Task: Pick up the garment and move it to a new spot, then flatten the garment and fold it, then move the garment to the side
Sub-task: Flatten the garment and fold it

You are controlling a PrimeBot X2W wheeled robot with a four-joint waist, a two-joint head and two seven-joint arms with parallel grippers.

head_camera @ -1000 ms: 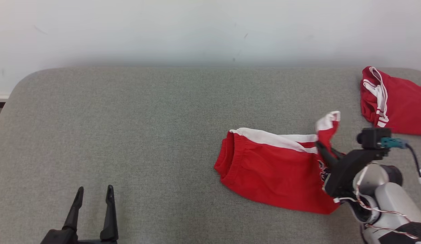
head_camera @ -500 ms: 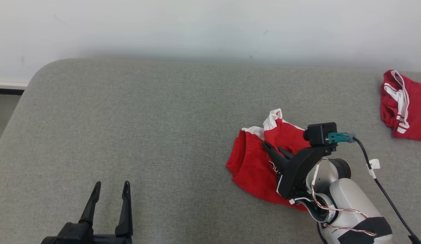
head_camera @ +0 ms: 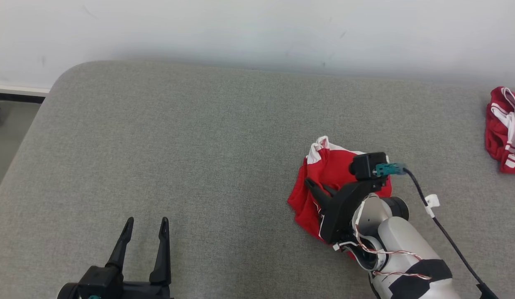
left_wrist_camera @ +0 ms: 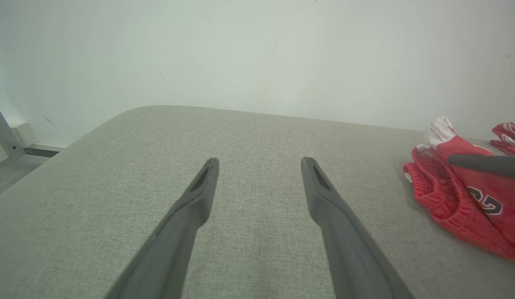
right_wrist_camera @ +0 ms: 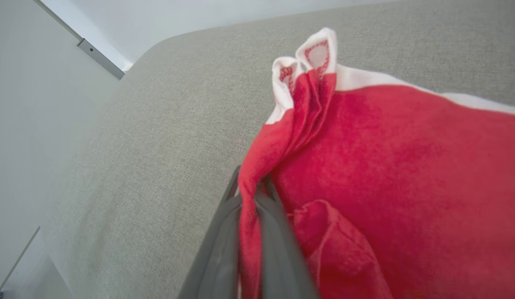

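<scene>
The garment [head_camera: 330, 176] is a pair of red shorts with white trim, bunched on the grey padded table [head_camera: 199, 145] right of centre. My right gripper [head_camera: 313, 187] is shut on a fold of its red cloth, which runs up between the fingers [right_wrist_camera: 274, 216] in the right wrist view, with the garment [right_wrist_camera: 386, 166] spreading to the right. The left wrist view shows the garment [left_wrist_camera: 460, 203] at the far right. My left gripper [head_camera: 144, 222] stands open at the lower left, well away from the cloth, with nothing between its fingers [left_wrist_camera: 199, 191].
A second red and white garment [head_camera: 504, 135] lies at the table's far right edge. The pale wall [head_camera: 257, 29] runs behind the table. The table's rounded left corner [head_camera: 62, 79] drops to the floor.
My right gripper has carried the garment's trailing end leftward over itself, so the shorts went from spread out to bunched. The head camera has swung, shifting the scene right. The left gripper stays open.
</scene>
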